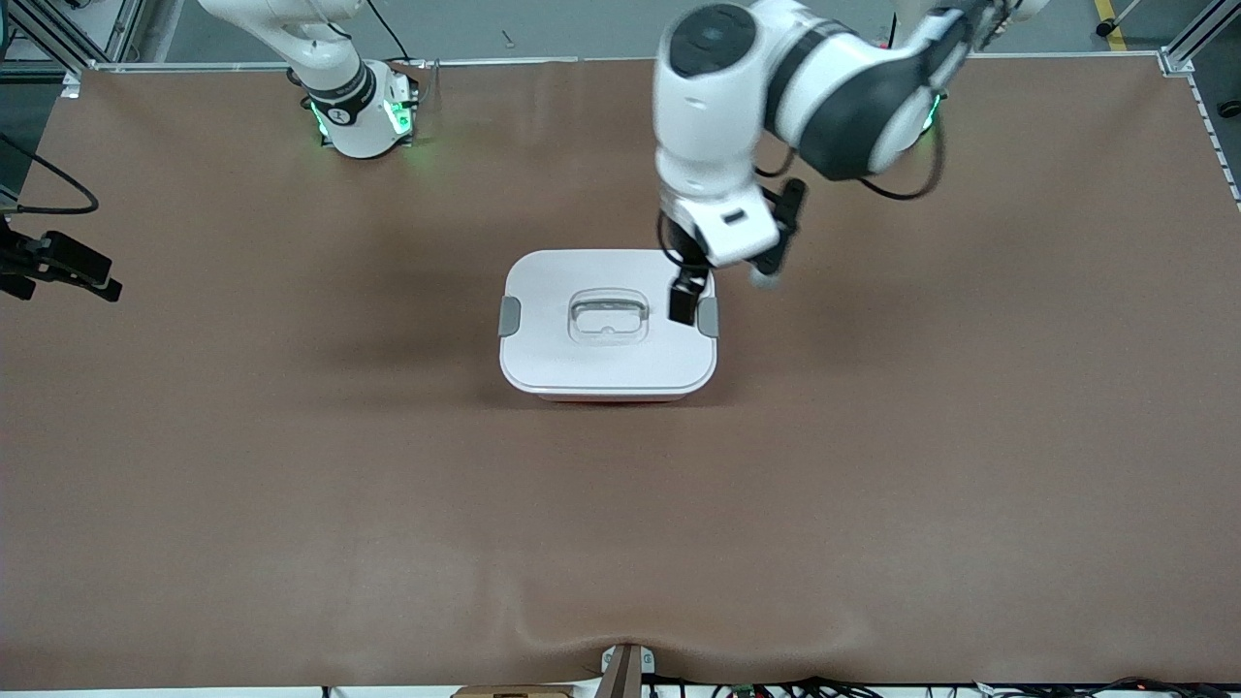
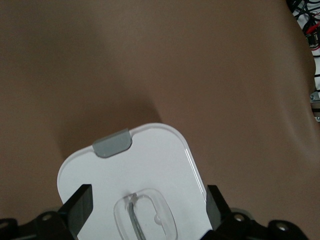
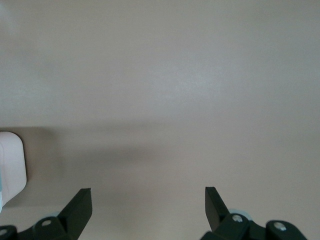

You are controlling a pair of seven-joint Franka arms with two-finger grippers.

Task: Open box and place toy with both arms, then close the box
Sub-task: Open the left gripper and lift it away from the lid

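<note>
The box stands shut in the middle of the table, its white lid on, with a grey clip at each end and a clear recessed handle. My left gripper hangs open just over the end of the lid toward the left arm's end of the table. In the left wrist view its fingers straddle the handle, with the lid and one clip below. My right gripper waits open over bare table toward the right arm's end. The toy is out of view.
A brown cover spans the table, with a small bulge at the front edge. The arm bases stand along the back edge. Metal frame posts mark the corners. Cables run along the front.
</note>
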